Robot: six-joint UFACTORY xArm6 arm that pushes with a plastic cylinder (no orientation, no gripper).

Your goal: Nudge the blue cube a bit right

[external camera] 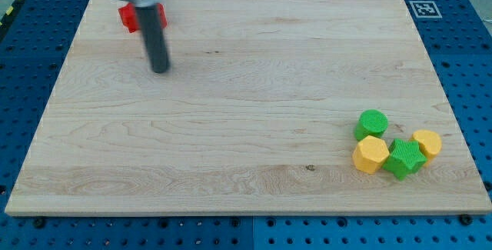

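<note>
No blue cube can be seen on the pale wooden counter point(246, 111); it may be hidden, and would be judged light, rigid and best pushed on its left face. My tip point(160, 70), a bare rod with nothing to open or close, is placed at upper left, just below a red block point(127, 17). Open room lies rightward, up to the green cylinder point(372, 123), green star block point(404, 158) and yellow hexagonal and heart-shaped blocks point(371, 155) point(427, 143) at lower right.

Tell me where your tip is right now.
My tip is in the view's top left part of the wooden board, just below and right of the red block, far from the green and yellow cluster at bottom right.
</note>
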